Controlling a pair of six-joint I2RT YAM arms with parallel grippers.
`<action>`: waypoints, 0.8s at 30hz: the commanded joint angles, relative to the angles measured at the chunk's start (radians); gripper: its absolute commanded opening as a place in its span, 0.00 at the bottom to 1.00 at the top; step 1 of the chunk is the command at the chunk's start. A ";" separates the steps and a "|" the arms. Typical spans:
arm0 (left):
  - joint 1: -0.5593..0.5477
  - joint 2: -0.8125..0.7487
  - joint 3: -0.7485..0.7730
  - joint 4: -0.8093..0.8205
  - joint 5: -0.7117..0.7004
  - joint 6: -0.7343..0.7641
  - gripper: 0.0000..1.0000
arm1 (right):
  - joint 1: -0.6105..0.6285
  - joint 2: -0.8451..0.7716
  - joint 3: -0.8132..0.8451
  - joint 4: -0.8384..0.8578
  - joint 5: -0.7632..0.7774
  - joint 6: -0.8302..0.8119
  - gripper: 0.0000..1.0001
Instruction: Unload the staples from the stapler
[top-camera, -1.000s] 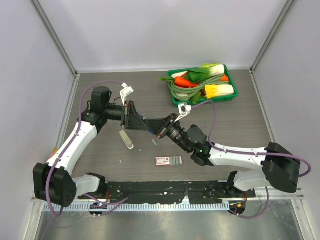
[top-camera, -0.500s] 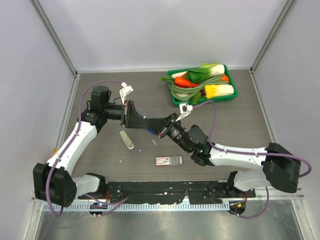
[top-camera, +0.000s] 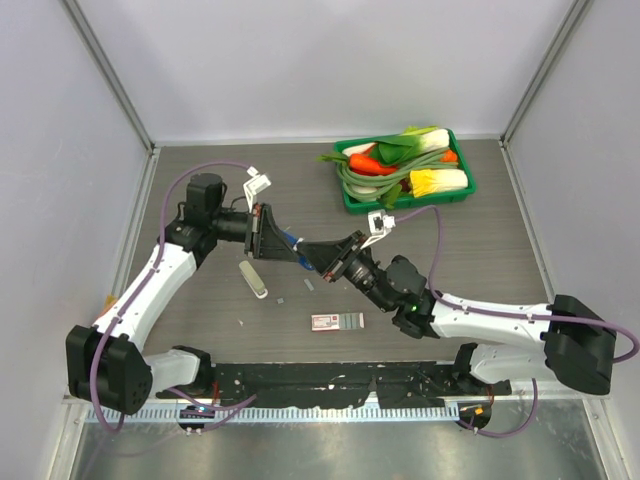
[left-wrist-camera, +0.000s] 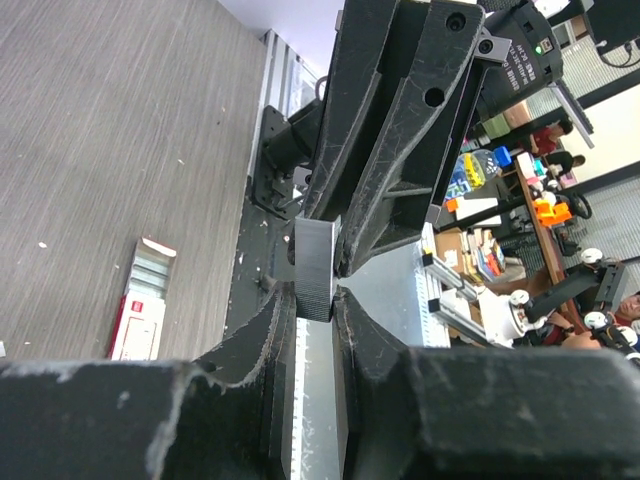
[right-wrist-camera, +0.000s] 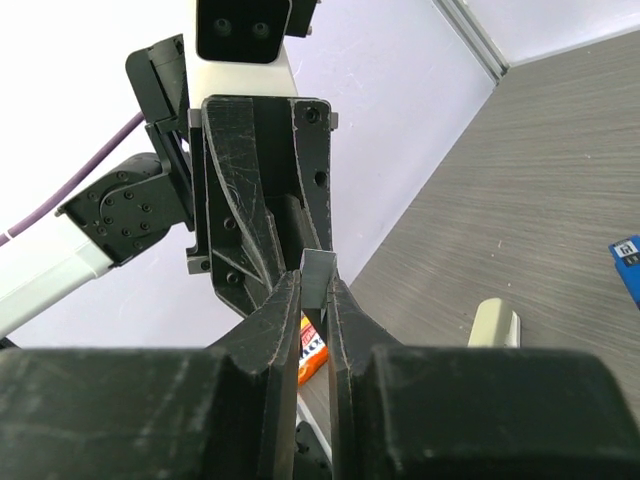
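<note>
Closest to the near edge lies a red-and-white box (top-camera: 335, 321), with an off-white bar (top-camera: 253, 279) beyond it to the left. Above mid-surface the left hand (left-wrist-camera: 317, 305) and right hand (right-wrist-camera: 315, 290) meet tip to tip, both clamped on the staples (left-wrist-camera: 315, 265), a ribbed grey strip. The blue stapler (top-camera: 290, 241) lies on the surface beneath them. A green tray (top-camera: 350, 203) of vegetables fills the far right corner.

Soft, even overhead light on the table (top-camera: 480, 250), with only faint shadows beneath the arms. The top view is sharp, and a dull sheen runs along the near edge. In the left wrist view, the left gripper (left-wrist-camera: 315, 305) is dark and smeary close to the lens, while the staples (left-wrist-camera: 314, 268) are crisp. In the right wrist view, the right gripper (right-wrist-camera: 314, 285) is blurred and murky, and the pale wall behind is nearly washed out.
</note>
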 joint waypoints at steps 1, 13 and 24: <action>0.024 -0.018 0.033 -0.051 -0.055 0.062 0.00 | 0.003 -0.067 -0.028 0.003 0.044 -0.029 0.01; 0.022 -0.030 0.057 -0.215 -0.101 0.220 0.00 | 0.003 -0.098 -0.032 -0.083 0.021 -0.047 0.20; 0.004 -0.035 0.155 -0.605 -0.254 0.720 0.00 | -0.189 -0.230 0.166 -0.624 -0.450 -0.254 0.69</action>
